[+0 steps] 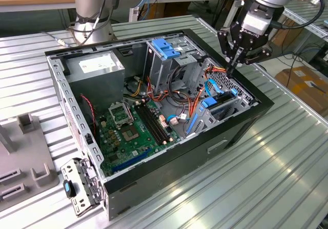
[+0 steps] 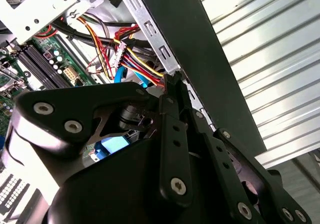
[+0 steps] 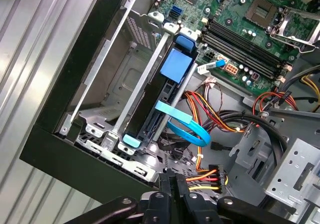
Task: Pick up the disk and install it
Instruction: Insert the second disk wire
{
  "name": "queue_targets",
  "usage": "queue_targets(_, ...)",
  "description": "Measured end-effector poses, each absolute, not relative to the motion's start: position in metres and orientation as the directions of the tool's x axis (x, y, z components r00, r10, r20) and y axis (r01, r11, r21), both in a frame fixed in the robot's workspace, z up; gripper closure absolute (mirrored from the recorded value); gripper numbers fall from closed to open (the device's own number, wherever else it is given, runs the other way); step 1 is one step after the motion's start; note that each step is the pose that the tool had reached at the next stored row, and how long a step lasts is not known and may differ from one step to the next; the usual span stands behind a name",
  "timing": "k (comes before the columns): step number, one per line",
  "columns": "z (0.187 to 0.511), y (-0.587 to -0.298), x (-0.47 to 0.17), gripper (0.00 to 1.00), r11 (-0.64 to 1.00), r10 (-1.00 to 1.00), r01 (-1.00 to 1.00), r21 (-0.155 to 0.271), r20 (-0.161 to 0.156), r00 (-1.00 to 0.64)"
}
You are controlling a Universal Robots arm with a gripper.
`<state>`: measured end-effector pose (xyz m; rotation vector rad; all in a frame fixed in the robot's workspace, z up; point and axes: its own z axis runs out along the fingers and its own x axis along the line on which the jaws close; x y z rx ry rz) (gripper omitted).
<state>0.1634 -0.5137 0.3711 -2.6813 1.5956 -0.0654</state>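
Exterior view first: the claw hangs over the open computer case, at the case corner on the exterior view's right. The case lies on its side on the ribbed metal desk. From what I can see, the claw's two fingers are nearly closed, most likely with something between them. Both wrist views show the tips close together just above the case's metal edge.

The disk is not in the claw. It stands on edge in the drive bay at that same corner, blue rails along its sides, between the case's outer wall and the motherboard. In the first wrist view the disk looks well down in its slot. I can't be sure from this angle that it is fully home.

I judge the step in hand to be the seating of the disk, so I'd treat this as a careful pressing job. The nearly closed tips make a decent pusher if they land on the blue rail end, not on the drive's face.

The flat blue cable lies across the disk and could get pinched. The wire bundle sits just beside the claw and could snag a finger. I'd keep any push straight along the bay's rails and go slowly and lightly, because a skewed shove could jam the carrier.
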Motion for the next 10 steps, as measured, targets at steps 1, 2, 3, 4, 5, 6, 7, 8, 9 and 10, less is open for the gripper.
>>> queue_targets(1,0.3711,-0.5137,0.1635,0.84,-0.477,-0.879,-0.878,-0.039,0.025,0.476)
queue_targets(2,0.3711,-0.5137,0.1634,0.84,-0.477,-0.879,-0.878,-0.039,0.025,0.476)
queue_targets(3,0.3711,-0.5137,0.1634,0.84,-0.477,-0.879,-0.878,-0.039,0.025,0.476)
queue_targets(4,0.3711,-0.5137,0.1634,0.84,-0.477,-0.879,-0.878,-0.039,0.025,0.476)
queue_targets(5,0.3711,-0.5137,0.1634,0.84,-0.477,-0.879,-0.878,-0.039,0.025,0.476)
queue_targets(6,0.3711,-0.5137,0.1634,0.84,-0.477,-0.879,-0.878,-0.039,0.025,0.476)
queue_targets(7,0.3711,-0.5137,0.1634,0.84,-0.477,-0.879,-0.878,-0.039,0.025,0.476)
queue_targets(8,0.3710,-0.5137,0.1633,0.84,-0.477,-0.879,-0.878,-0.039,0.025,0.476)
queue_targets(9,0.3708,-0.5136,0.1622,0.84,-0.477,-0.879,-0.878,-0.039,0.025,0.476)
queue_targets(10,0.3707,-0.5138,0.1611,0.84,-0.476,-0.879,-0.878,-0.039,0.025,0.476)
